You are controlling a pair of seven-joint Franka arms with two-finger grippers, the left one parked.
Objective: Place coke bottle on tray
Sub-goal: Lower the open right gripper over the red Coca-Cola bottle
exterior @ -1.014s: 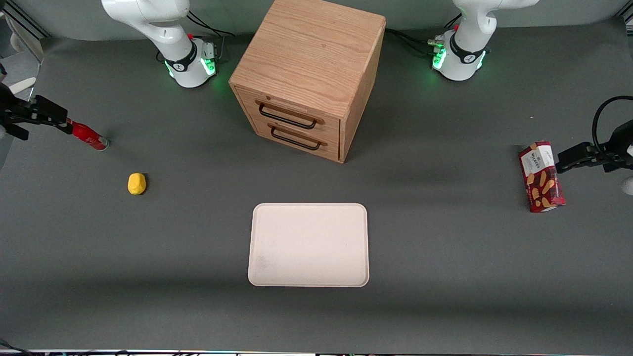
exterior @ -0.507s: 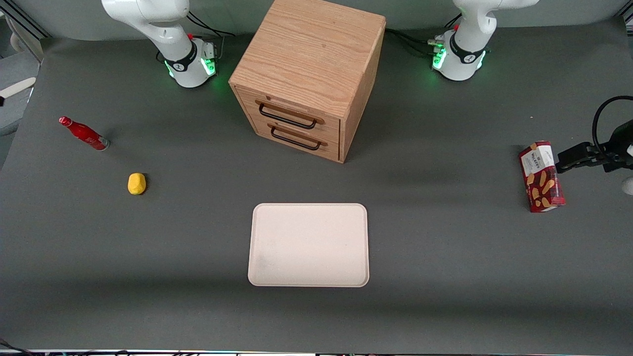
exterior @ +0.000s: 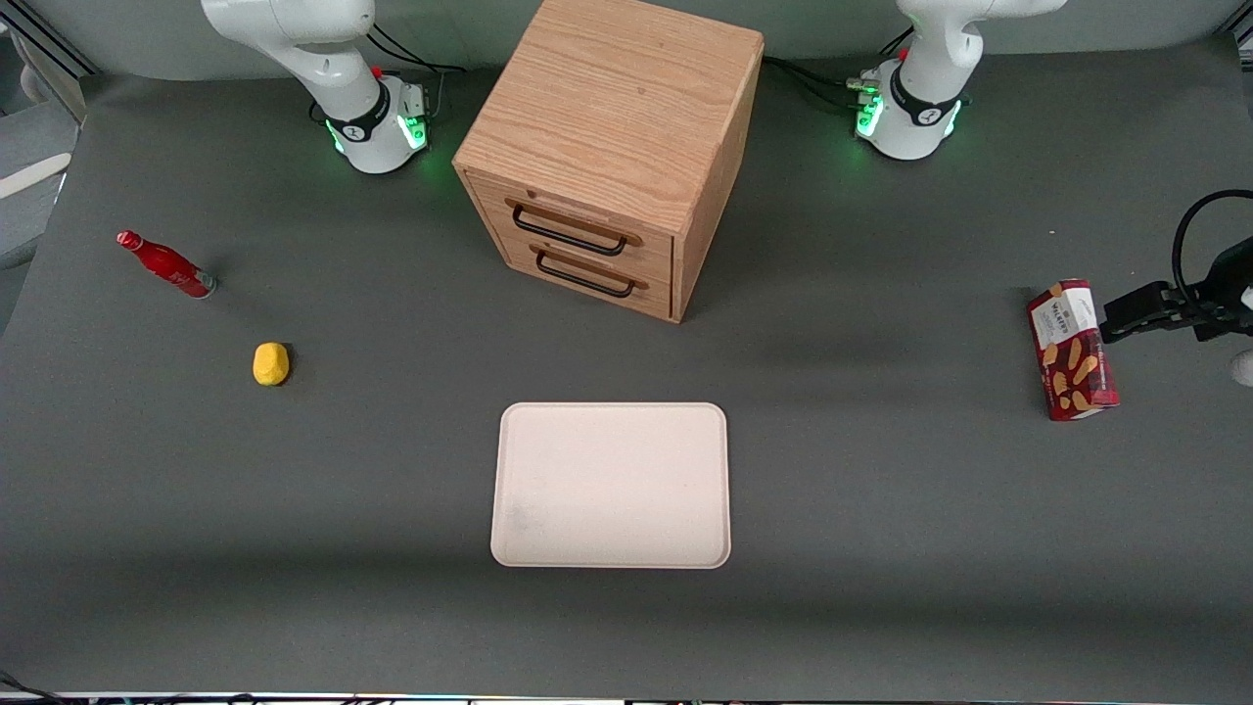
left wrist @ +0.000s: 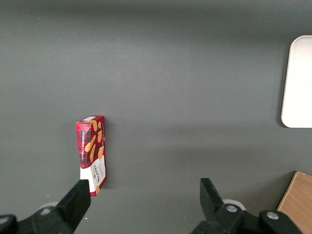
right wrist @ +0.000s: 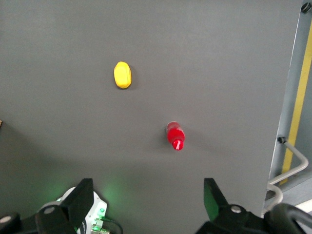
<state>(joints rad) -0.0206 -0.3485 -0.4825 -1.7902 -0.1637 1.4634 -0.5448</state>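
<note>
The coke bottle, slim and red with a red cap, stands on the dark table toward the working arm's end. The right wrist view shows it from above. My right gripper is out of the front view. It hangs high above the table, open wide and empty, with the bottle well below it. Its two black fingers show apart in the wrist view. The cream tray lies empty at the table's middle, nearer the front camera than the cabinet. Its edge shows in the left wrist view.
A yellow lump lies near the bottle, nearer the front camera, and shows in the wrist view. The wooden two-drawer cabinet stands mid-table. A red snack box lies toward the parked arm's end. The table's edge and a metal frame run close to the bottle.
One second ago my gripper was high above the table at the edge of the front view. It has since left that view. The bottle stays standing in the same spot.
</note>
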